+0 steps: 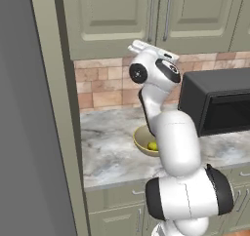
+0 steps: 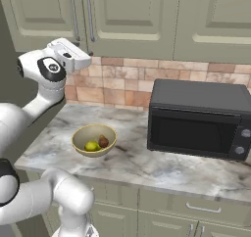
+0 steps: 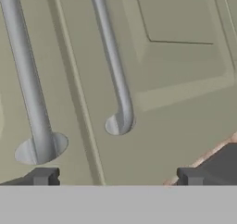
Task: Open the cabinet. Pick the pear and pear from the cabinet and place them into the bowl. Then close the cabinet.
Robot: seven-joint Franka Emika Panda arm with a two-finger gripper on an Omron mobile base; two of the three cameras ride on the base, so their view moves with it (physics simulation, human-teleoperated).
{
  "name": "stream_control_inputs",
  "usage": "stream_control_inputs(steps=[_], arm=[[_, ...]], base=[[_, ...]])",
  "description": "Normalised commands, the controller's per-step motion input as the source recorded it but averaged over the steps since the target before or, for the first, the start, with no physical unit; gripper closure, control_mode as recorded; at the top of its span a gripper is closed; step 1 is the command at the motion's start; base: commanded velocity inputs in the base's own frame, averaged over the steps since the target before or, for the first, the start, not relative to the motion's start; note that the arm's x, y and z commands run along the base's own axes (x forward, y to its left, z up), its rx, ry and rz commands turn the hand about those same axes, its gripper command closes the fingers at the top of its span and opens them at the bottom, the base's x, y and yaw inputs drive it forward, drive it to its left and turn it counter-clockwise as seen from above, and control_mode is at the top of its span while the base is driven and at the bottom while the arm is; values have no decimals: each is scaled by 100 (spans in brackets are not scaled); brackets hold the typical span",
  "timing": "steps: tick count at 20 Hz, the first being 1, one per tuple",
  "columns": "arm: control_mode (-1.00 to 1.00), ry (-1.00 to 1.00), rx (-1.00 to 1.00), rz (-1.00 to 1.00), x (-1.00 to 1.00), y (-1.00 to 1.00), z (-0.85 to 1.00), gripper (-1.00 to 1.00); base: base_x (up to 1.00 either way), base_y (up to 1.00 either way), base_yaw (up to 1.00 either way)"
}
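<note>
The sage-green cabinet [image 1: 117, 15] hangs above the counter with both doors shut; its two slim bar handles [image 3: 113, 65] meet at the middle seam. My gripper [image 3: 118, 177] stands open, close in front of the lower ends of those handles, with nothing between its fingertips [image 3: 44, 176]. The hand [image 2: 68, 55] is raised just under the cabinet's bottom edge. On the counter below sits the golden-tan bowl [image 2: 81, 133], partly hidden behind my arm in the left base view. A yellow-green pear [image 2: 91, 146] lies in it, beside a small brownish rounded thing [image 2: 103, 141].
A black microwave [image 2: 201, 118] stands on the marble counter [image 2: 147, 167] right of the bowl. A brick backsplash [image 2: 117, 79] runs behind. A tall grey panel [image 1: 29, 132] closes off the left side. Lower drawers with short handles [image 2: 198, 209] run below the counter.
</note>
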Motion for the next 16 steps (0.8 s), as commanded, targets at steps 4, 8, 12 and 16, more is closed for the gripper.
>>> stream_control_inputs(steps=[4, 8, 12, 16], arm=[[-100, 0, 5, -11, 95, -59, 2, -100], [-100, 2, 3, -1, 100, -27, -21, -100], [-100, 9, 2, 0, 100, -29, -56, -100], [-100, 10, 3, 1, 100, -26, -42, -100]], base=[[0, 0, 0], [0, 0, 0], [0, 0, 0], [0, 0, 0]])
